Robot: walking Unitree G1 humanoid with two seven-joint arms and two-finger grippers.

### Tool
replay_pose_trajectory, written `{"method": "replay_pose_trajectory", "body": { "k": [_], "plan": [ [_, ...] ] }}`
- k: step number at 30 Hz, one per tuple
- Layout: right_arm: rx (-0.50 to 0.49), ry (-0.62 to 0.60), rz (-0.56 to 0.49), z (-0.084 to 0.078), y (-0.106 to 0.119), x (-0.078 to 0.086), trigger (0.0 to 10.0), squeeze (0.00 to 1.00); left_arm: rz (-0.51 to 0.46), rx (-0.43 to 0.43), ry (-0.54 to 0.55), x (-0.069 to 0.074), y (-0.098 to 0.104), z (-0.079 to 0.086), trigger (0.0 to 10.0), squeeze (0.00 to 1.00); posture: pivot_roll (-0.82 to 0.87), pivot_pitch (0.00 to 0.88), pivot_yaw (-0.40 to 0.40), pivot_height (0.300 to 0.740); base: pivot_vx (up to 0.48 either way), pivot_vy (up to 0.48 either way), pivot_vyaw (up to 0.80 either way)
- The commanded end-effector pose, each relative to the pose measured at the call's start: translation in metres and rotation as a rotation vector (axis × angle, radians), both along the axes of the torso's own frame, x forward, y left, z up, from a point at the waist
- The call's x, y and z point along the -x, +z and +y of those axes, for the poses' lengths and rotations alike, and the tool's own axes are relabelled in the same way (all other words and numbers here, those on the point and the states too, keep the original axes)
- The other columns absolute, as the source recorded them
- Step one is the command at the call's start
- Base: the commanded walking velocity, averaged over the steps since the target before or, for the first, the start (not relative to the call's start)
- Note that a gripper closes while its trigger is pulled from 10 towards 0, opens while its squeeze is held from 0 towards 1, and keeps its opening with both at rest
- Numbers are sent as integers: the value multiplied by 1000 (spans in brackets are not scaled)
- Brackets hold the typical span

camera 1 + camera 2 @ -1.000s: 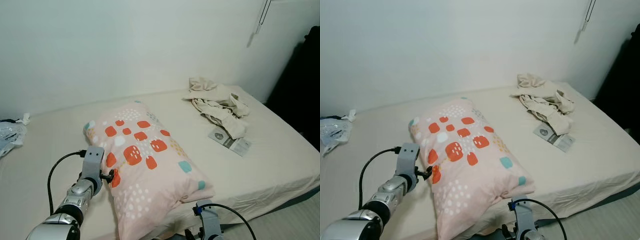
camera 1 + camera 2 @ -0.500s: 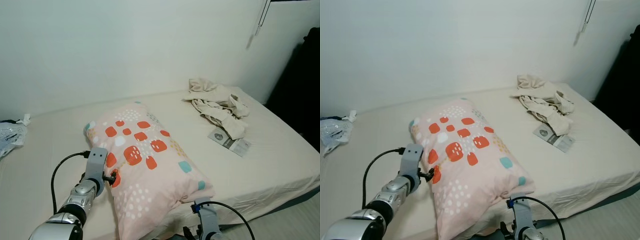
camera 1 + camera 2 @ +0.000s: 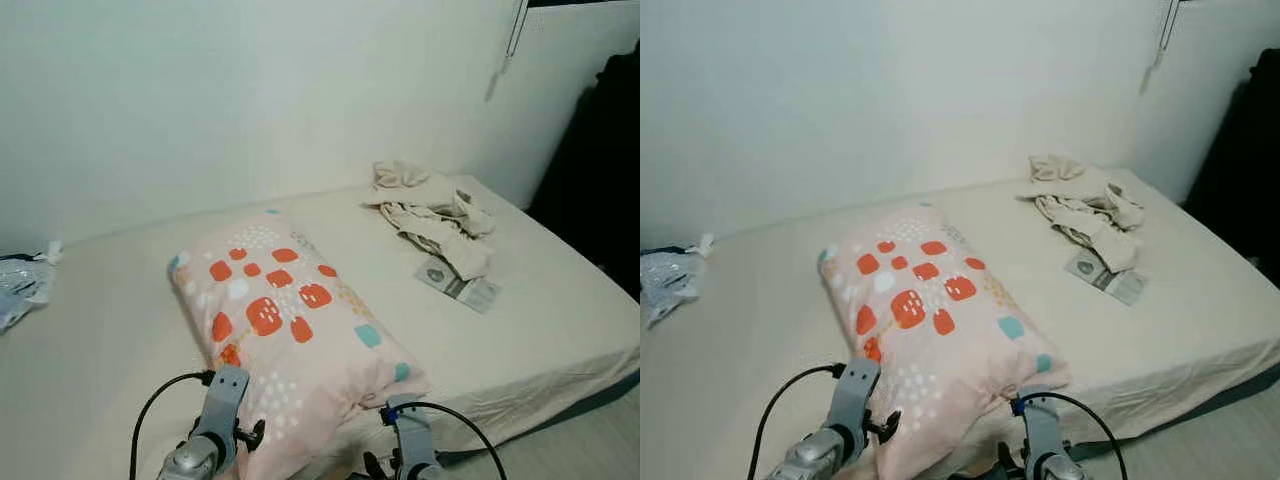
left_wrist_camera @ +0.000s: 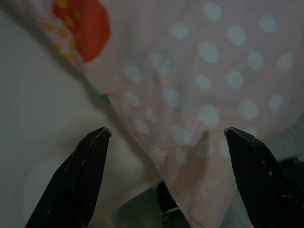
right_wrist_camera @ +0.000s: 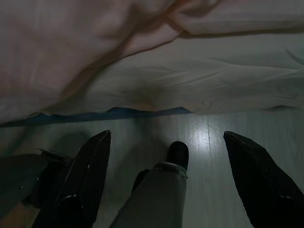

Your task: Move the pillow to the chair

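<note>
Pink spotted pillow (image 3: pixel 292 345) lies on the bed (image 3: pixel 560 330), ungrasped; left gripper (image 4: pixel 164 142) and right gripper (image 5: pixel 166 142) spread wide near its near edge; carrying remains.

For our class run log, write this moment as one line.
pillow: on bed, ungrasped | left gripper: open, at near corner | right gripper: open, below bed edge
</note>
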State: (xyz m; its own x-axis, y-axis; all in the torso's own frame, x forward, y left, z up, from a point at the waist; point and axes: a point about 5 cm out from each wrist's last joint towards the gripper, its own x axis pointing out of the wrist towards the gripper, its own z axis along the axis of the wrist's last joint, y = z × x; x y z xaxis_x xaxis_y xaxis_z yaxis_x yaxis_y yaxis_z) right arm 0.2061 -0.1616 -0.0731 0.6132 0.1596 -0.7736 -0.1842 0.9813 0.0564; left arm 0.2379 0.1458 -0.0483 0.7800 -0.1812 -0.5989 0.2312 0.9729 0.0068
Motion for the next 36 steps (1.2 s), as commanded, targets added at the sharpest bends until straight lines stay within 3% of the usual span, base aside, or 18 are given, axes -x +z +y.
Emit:
{"method": "replay_pose_trajectory", "body": {
  "k": [1,18,28,36],
  "plan": [
    [-10,-8,-10,2,1,-1,10000,0,-2,6,29,2,-1,1,10000,0,-41,0,23,740,0,0,0],
    [-26,-4,-23,4,3,-6,10000,0,-34,-22,76,-2,3,10,10000,0,-30,0,38,740,0,0,0],
    [-38,21,-31,15,5,-10,10000,0,-73,-49,147,-2,6,28,10000,0,25,0,-4,740,0,0,0],
    [-30,58,-33,21,6,-11,10000,0,-70,-60,170,0,5,32,10000,0,44,0,-40,740,0,0,0]
  ]
}}
